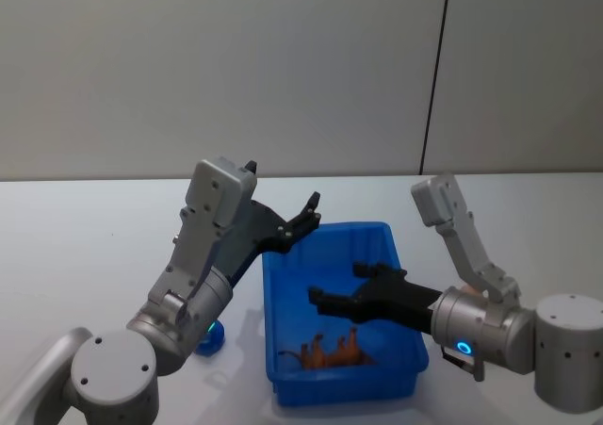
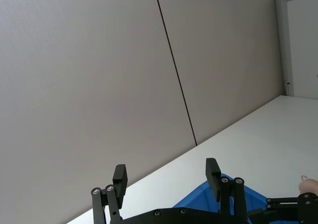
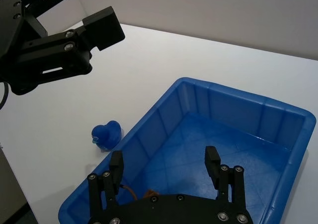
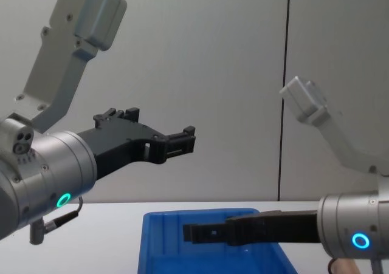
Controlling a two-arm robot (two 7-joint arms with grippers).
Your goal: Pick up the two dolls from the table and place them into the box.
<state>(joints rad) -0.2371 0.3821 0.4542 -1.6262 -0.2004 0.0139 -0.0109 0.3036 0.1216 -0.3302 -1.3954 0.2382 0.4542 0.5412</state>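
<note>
The scene is being closed off at the back by a plain, pale grey wall point(image 1: 217, 67), which is being divided into two panels by a thin dark vertical seam point(image 1: 436, 67). The wall's foot is being met directly by the far edge of the white counter point(image 1: 75, 246). Wall and counter alike are being lit softly and evenly. In the left wrist view, the wall is being ended by a white upright frame point(image 2: 282, 45), beside a paler panel.
</note>
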